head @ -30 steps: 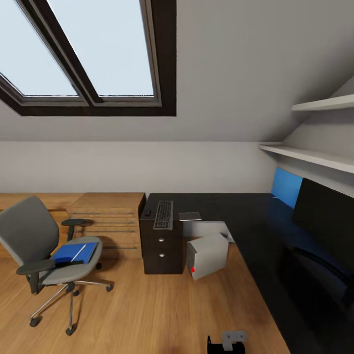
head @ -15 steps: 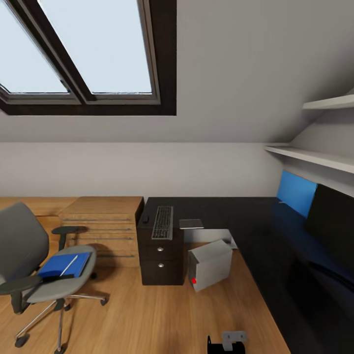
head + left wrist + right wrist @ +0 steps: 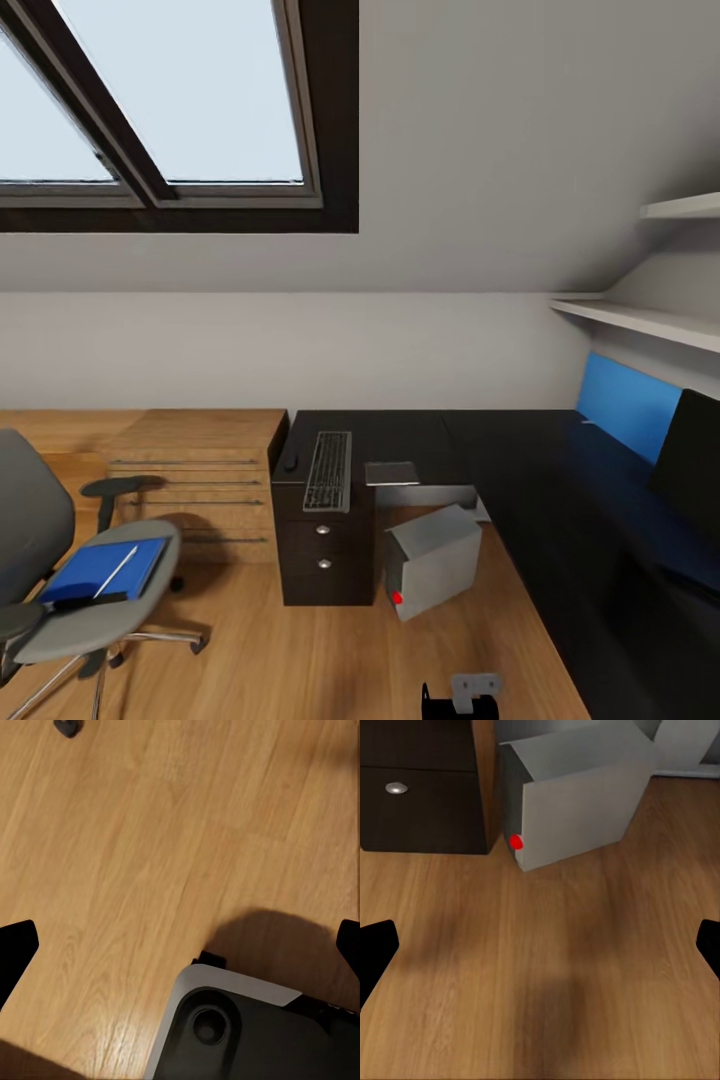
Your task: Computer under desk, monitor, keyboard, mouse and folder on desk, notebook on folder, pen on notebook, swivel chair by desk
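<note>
Swivel chair (image 3: pixel 50 570) at near left carries the folder (image 3: pixel 95 568) (pen (image 3: pixel 117 570) lying on it). Keyboard (image 3: pixel 329 470) and mouse (image 3: pixel 291 464) sit on the desk (image 3: pixel 520 480); computer (image 3: pixel 432 560) on the floor just right of the drawers. Both grippers, left (image 3: pixel 180 945) and right (image 3: pixel 540 945), spread wide, holding nothing.

Blue folder (image 3: pixel 98 569) on swivel chair (image 3: pixel 95 610); keyboard (image 3: pixel 329 470) on desk (image 3: pixel 520 480)

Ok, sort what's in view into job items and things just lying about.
Job: desk, keyboard, mouse, notebook, computer, monitor, swivel chair, folder, pen.
Lying about: wooden cabinet, wall shelves.
</note>
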